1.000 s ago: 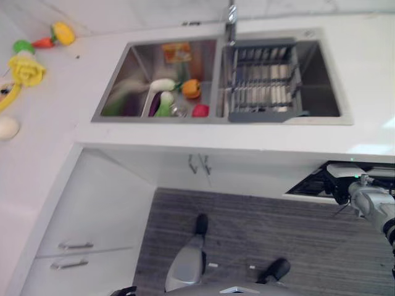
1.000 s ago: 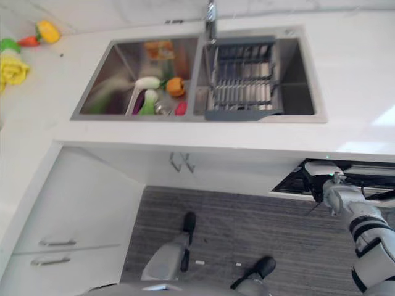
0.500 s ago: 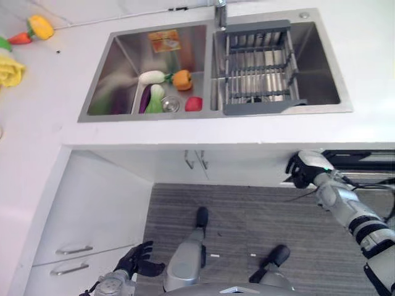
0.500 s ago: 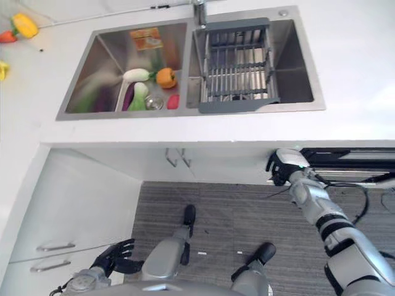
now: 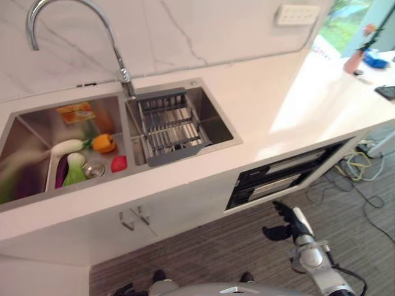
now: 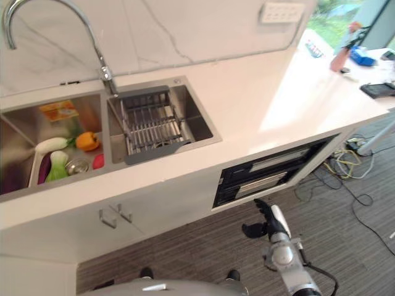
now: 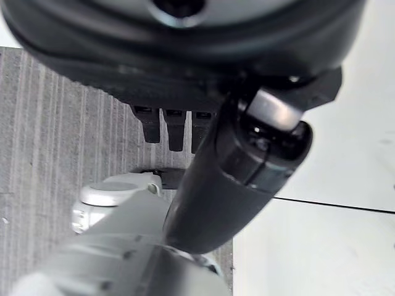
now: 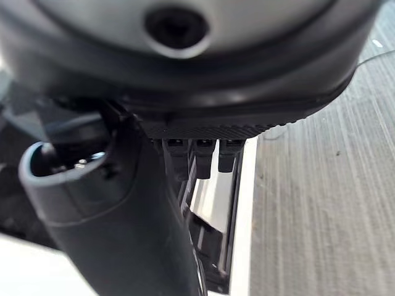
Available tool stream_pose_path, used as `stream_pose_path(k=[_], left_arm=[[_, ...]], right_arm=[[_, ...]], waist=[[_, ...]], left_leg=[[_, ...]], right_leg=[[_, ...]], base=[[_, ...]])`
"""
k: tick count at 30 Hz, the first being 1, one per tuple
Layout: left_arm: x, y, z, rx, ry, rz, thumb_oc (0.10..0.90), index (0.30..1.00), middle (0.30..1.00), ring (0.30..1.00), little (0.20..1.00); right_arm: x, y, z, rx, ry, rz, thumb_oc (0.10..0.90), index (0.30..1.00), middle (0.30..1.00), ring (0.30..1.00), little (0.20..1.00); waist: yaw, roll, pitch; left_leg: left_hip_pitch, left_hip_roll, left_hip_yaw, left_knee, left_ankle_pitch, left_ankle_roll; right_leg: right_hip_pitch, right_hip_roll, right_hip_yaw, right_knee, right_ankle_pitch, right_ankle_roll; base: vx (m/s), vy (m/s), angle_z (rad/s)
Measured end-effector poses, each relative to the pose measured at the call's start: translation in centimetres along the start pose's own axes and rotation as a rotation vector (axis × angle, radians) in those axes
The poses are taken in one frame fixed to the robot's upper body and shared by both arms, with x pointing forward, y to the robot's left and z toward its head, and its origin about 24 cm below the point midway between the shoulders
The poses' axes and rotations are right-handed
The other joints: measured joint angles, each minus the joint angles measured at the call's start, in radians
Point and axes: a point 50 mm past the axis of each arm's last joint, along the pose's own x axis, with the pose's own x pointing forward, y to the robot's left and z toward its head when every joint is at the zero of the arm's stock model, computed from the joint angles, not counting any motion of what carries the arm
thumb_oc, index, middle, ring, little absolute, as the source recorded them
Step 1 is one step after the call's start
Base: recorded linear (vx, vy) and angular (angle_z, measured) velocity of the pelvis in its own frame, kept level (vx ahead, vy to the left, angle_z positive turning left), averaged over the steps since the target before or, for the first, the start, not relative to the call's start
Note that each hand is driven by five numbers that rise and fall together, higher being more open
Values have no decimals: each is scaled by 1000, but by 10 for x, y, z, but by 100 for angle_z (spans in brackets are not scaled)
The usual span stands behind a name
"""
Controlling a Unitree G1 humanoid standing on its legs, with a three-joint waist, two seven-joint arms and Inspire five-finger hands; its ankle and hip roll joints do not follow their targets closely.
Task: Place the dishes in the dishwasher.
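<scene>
Black built-in dishwasher (image 5: 281,177) under the white counter (image 5: 265,111) now sits beyond the right hand (image 5: 285,223), fingers relaxed, withdrawn from it; right wrist view shows its opening.

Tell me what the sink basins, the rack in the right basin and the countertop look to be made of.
Sink: brushed stainless steel, judging by its grey metallic sheen and blurred reflections. Rack: dark grey, matte, probably plastic or coated metal with thin bars. Countertop: smooth glossy white, likely stone or a composite; a bright glare patch shows.
</scene>
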Motion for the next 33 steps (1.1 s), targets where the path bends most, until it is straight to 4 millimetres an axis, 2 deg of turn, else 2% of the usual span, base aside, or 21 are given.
stream_pose_path(k=[3,5,8,9,11,14,16,18,19,22,23,24,25,26,27,28,29,30,31,32,33], left_arm=[[1,-4,1,13,8,-9,800,900,900,900,900],[3,-12,2,79,31,-22,800,900,900,900,900],[5,-28,18,304,-13,-58,800,900,900,900,900],[5,-40,25,430,-43,-96,800,900,900,900,900],[4,-48,37,536,-104,-124,800,900,900,900,900],[3,-60,44,545,-139,-151,800,900,900,900,900],[4,-58,39,523,-118,-140,800,900,900,900,900],[5,-49,24,498,-53,-102,800,900,900,900,900],[6,-50,26,468,-52,-94,800,900,900,900,900],[6,-46,25,417,-38,-64,800,900,900,900,900],[7,-47,28,397,-37,-70,800,900,900,900,900],[7,-43,26,401,-29,-61,800,900,900,900,900],[8,-42,30,401,-27,-64,800,900,900,900,900],[8,-51,31,420,-32,-79,800,900,900,900,900],[8,-53,32,435,-29,-83,800,900,900,900,900],[9,-48,35,470,-34,-71,800,900,900,900,900],[9,-45,38,473,-39,-61,800,900,900,900,900],[9,-41,43,473,-43,-48,800,900,900,900,900],[9,-39,44,476,-38,-41,800,900,900,900,900],[10,-37,48,473,-25,-36,800,900,900,900,900],[10,-43,50,463,-28,-52,800,900,900,900,900]], right_arm=[[6,-3,15,57,-45,0,800,900,900,900,900],[12,6,29,77,-78,40,800,900,900,900,900],[14,24,20,56,-30,105,800,900,900,900,900],[10,37,-2,57,64,136,800,900,900,900,900],[6,55,-26,53,194,169,800,900,900,900,900],[-38,85,-94,-29,520,296,800,900,900,900,900],[-61,91,-119,-37,638,325,800,900,900,900,900],[-70,87,-130,44,690,277,800,900,900,900,900],[-69,87,-131,73,712,257,800,900,900,900,900],[-71,80,-138,95,782,224,800,900,900,900,900],[-73,71,-144,117,824,185,800,900,900,900,900],[-76,68,-148,116,847,175,800,900,900,900,900],[-78,57,-153,115,864,146,800,900,900,900,900],[-73,36,-155,105,854,100,800,900,900,900,900],[-69,29,-153,98,831,87,800,900,900,900,900],[-69,28,-153,60,836,104,800,900,900,900,900],[-68,33,-151,59,835,123,800,900,900,900,900],[-70,40,-151,68,845,141,800,900,900,900,900],[-71,45,-151,71,848,153,800,900,900,900,900],[-74,56,-150,77,862,183,800,900,900,900,900],[-77,61,-151,77,877,195,800,900,900,900,900]], waist=[[-8,-15,-52],[-4,-26,-84],[15,-34,-107],[28,-39,-118],[40,-41,-120],[46,-23,-116],[42,-9,-107],[30,6,-94],[33,5,-95],[53,-15,-99],[57,-21,-92],[59,-38,-91],[49,-56,-79],[23,-10,-53],[7,13,-43],[6,10,-47],[4,10,-45],[-12,7,-41],[-27,7,-40],[-55,-3,-12],[-61,-12,-3]], left_leg=[[10,6,7,-4,-5,-3],[28,6,14,-5,-13,-7],[38,3,12,-5,-17,-4],[40,2,10,-5,-17,-4],[37,0,7,-5,-17,-4],[30,-12,-12,-5,-11,4],[32,-12,-15,-5,-5,8],[28,-11,-14,-6,-8,0],[30,-12,-21,-2,-8,0],[18,-40,-44,7,-18,11],[8,-73,-44,34,-44,43],[9,-103,-43,41,-51,55],[-24,-170,-26,155,-124,135],[-57,-172,-49,243,-194,153],[-57,-166,-71,251,-209,157],[-49,-164,-80,211,-192,172],[-47,-172,-103,194,-179,181],[-63,-162,-135,193,-171,185],[-73,-159,-163,192,-167,191],[-68,-177,-213,143,-123,203],[-60,-197,-229,117,-111,206]], right_leg=[[3,5,5,-4,-2,-2],[15,3,9,-5,-6,-3],[33,-2,2,-5,-6,-2],[37,-6,-1,-5,-7,-2],[38,-9,-5,-5,-7,-2],[41,-15,-23,-4,-4,3],[47,-15,-28,-4,-4,3],[47,-20,-29,-4,-3,6],[52,-18,-42,0,-3,7],[48,-53,-68,9,-18,21],[46,-85,-78,52,-31,35],[38,-127,-86,82,-35,46],[24,-191,-73,168,-40,68],[-32,-233,0,353,-33,67],[-84,-242,84,440,-31,76],[-172,-208,190,541,-56,70],[-216,-162,242,566,-95,64],[-237,-61,363,541,-157,60],[-243,-2,426,505,-187,52],[-235,75,449,378,-210,5],[-232,68,420,352,-204,-13]], base=[[-11,-10,-7],[3,2,-7],[41,5,3],[31,6,7],[21,12,8],[5,41,17],[16,69,2],[21,182,-1],[-48,156,18],[-7,344,32],[-60,272,26],[-6,485,41],[-3,278,64],[-2,273,77],[48,63,81],[76,24,51],[94,-8,53],[44,-31,58],[46,-99,118],[29,-67,118],[40,-100,137]])
